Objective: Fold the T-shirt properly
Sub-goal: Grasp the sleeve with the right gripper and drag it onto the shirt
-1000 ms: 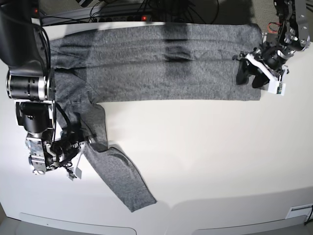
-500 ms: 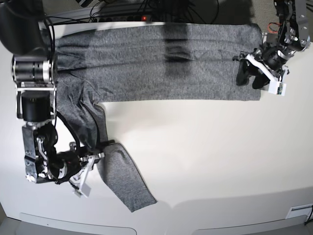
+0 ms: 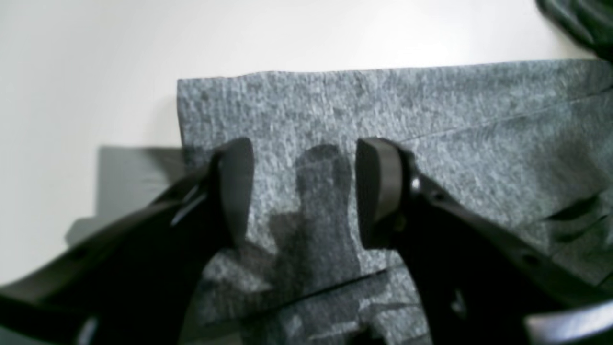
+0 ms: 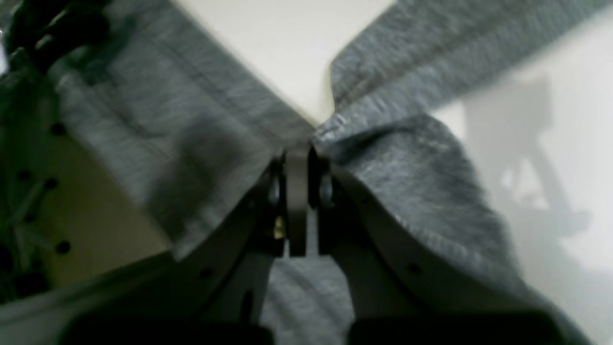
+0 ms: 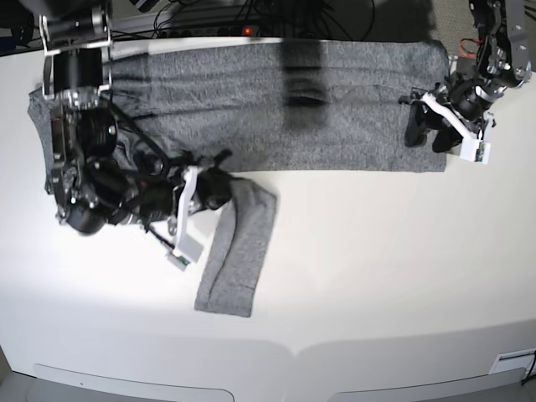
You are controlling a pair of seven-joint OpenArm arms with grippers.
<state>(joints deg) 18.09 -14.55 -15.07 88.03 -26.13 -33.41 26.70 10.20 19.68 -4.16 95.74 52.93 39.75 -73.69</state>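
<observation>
Right gripper (image 4: 297, 158) pinches the T-shirt (image 5: 335, 100) sleeve — left gripper (image 3: 304, 191) gapes.

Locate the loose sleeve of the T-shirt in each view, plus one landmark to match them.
Base: the sleeve hangs from the shut right tool at left centre, its cuff lying on the table.
Right wrist: the sleeve drapes from the shut tool, centre to right.
Left wrist: not in it; only the T-shirt hem corner under the open left tool.
Shared landmark: the heather-grey fabric edge against the white table.
</observation>
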